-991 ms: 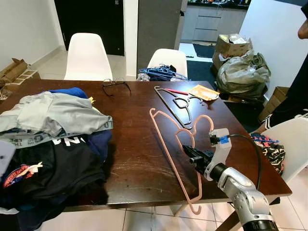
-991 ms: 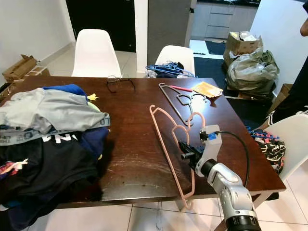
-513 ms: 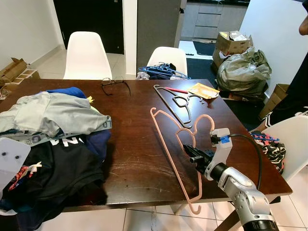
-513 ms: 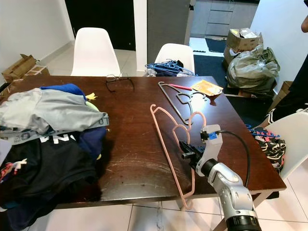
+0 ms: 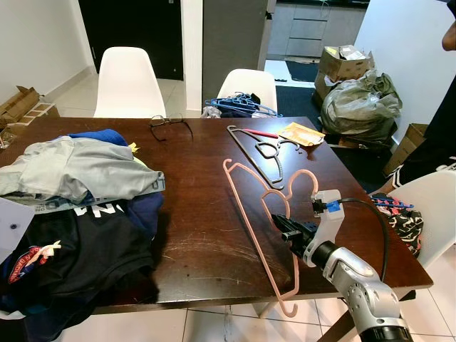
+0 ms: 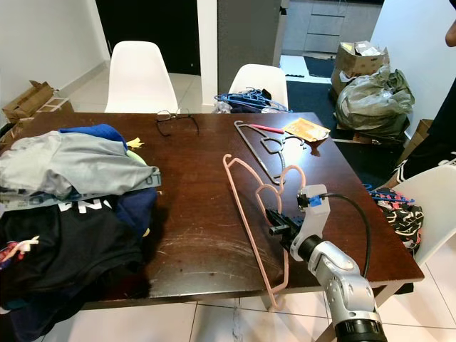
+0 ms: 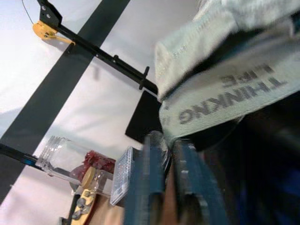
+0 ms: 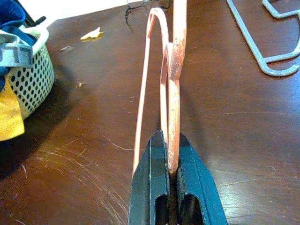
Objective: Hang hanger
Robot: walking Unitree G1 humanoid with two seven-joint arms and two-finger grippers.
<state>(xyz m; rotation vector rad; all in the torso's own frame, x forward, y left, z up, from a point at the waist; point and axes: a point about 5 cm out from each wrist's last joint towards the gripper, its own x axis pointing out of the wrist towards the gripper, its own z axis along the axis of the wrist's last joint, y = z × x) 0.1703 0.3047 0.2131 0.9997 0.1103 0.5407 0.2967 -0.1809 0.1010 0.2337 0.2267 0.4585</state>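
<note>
Right wrist view: my right gripper [image 8: 170, 161] has its two black fingers pinched tight on the pink hanger [image 8: 169, 89]; the thin bar sits between them. The hanger is held up above the table [image 5: 199, 199] near the right edge; its far end pokes out over the front edge. A grey hanger [image 5: 260, 153] lies near the back right corner, apart from the pink one. A pile of clothes [image 5: 78, 206] covers the left side. My left gripper [image 7: 168, 164] is down by the clothes, with its fingers nearly together; I cannot tell if it holds anything. I think the grip is small and near the hook; if I lift fast, the hanger could swing, twist loose, or bump the table and fall to the floor.
</note>
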